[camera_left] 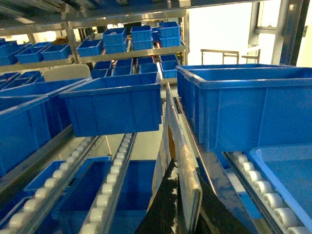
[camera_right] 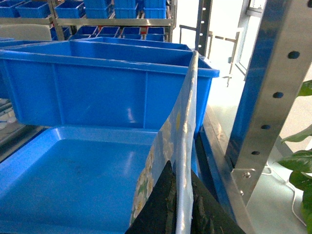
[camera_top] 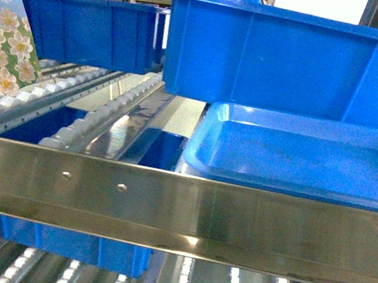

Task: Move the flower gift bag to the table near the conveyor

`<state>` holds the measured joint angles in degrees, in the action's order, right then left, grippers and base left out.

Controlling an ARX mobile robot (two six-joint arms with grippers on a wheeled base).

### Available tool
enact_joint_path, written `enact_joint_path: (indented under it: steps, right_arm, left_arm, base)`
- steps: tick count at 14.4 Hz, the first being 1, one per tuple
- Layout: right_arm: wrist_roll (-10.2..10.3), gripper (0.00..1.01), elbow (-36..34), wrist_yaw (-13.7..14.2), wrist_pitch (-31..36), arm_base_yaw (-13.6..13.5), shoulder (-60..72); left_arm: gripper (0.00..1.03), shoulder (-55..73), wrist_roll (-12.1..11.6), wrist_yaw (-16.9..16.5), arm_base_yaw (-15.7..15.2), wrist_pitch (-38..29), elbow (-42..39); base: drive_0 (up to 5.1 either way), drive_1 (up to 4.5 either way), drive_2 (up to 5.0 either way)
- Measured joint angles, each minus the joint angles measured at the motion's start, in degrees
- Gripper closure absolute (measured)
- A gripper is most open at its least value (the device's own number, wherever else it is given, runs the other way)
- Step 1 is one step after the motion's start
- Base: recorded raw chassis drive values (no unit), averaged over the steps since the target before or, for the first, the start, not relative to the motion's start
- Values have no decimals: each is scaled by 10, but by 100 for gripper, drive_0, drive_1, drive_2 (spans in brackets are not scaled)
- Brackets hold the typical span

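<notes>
At the far left edge of the head view, the flat paper gift bag printed with pale blossoms on green and blue (camera_top: 2, 45) is seen upright above the conveyor of shiny steel frame and sloping rails of small white rollers (camera_top: 101, 112). The same flat bag, edge-on with a pale rim (camera_left: 183, 165), is pinched between the dark fingers of the left gripper (camera_left: 181, 214), which is closed onto it in the left wrist view. Behind it, a deep blue plastic bin (camera_left: 114, 105) is set on the roller rails, and a larger blue plastic bin (camera_left: 248, 105) is found just to its right.

A broad stainless-steel crossbar (camera_top: 180, 207) is stretched across the foreground of the head view, with lower roller lanes beneath it. To the right, a shallow glossy blue plastic tray (camera_top: 306, 158) is placed in front of the large bin.

In the right wrist view, another blossom-printed glossy flat bag (camera_right: 175, 161) is gripped edge-on by the right gripper (camera_right: 181, 209), closed around it above the tray. Further right, a perforated steel upright post (camera_right: 273, 97) and green plant leaves (camera_right: 304, 165) are seen. The table is not shown in any view.
</notes>
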<state>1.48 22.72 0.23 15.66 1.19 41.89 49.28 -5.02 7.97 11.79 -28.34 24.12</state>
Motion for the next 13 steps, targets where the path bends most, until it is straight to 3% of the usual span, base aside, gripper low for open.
enact_joint_path:
  steps: [13]
  right_arm:
    - [0,98,-1,0,1,0,0]
  left_arm:
    - [101,-1,0,2,-1,0,0]
  base:
    - [-487,137,334]
